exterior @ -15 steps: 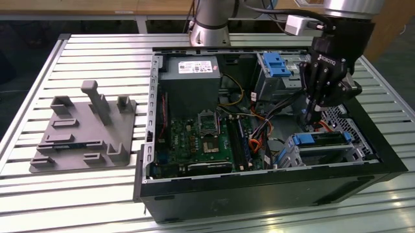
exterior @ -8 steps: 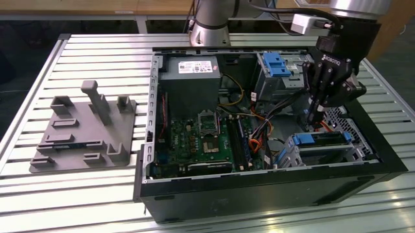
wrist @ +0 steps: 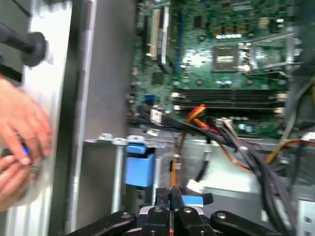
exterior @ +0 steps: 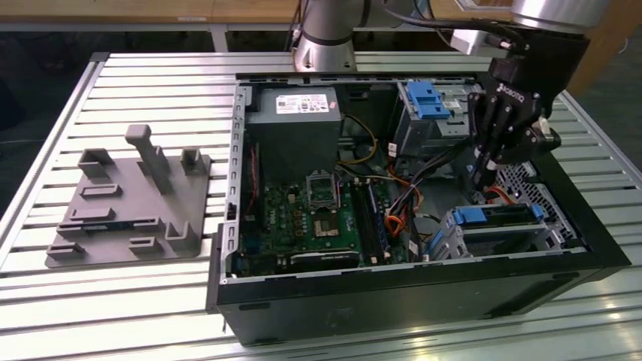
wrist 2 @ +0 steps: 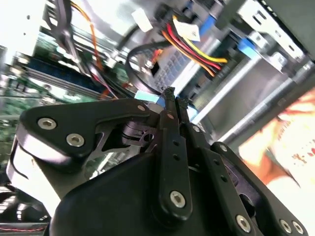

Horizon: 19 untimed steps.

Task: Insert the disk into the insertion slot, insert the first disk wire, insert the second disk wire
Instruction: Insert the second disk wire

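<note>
The disk, silver in its blue carrier, lies in the insertion slot, the low perforated cage at the case's near corner on the exterior view's right. My gripper hangs just above and behind it, inside the case. In both wrist views the black fingers are pressed together. A small light-blue wire connector shows on both sides of the fingertips, pinched at their ends. A black cable loops away from it. Red, yellow and orange wires run past the tips.
A green motherboard, a grey power supply and a taller bay with a blue latch fill the black case. A grey fixture sits on the slatted table. A person's hand is outside the case wall.
</note>
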{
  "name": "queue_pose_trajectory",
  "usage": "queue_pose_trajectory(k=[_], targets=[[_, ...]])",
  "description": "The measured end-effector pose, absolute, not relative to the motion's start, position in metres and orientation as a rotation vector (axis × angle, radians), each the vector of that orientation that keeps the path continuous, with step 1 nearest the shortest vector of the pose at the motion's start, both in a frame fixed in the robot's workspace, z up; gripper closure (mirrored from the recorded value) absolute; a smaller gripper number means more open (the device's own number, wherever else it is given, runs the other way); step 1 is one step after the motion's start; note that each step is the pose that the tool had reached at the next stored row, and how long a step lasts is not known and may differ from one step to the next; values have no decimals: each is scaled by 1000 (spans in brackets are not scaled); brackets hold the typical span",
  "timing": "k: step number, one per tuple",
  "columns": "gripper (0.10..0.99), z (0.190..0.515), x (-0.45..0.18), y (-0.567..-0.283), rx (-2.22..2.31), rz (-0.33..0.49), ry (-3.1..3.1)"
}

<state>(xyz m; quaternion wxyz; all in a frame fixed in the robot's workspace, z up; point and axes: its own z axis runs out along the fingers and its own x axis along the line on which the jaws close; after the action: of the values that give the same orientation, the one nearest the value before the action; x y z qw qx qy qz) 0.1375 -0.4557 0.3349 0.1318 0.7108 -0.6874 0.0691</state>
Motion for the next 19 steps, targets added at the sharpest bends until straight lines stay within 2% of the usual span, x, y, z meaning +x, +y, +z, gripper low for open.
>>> queue_pose_trajectory(k=[12, 19], targets=[[945, 335, 142, -460, 2138, 53, -2071], [945, 335, 145, -468, 2133, 39, -2065]])
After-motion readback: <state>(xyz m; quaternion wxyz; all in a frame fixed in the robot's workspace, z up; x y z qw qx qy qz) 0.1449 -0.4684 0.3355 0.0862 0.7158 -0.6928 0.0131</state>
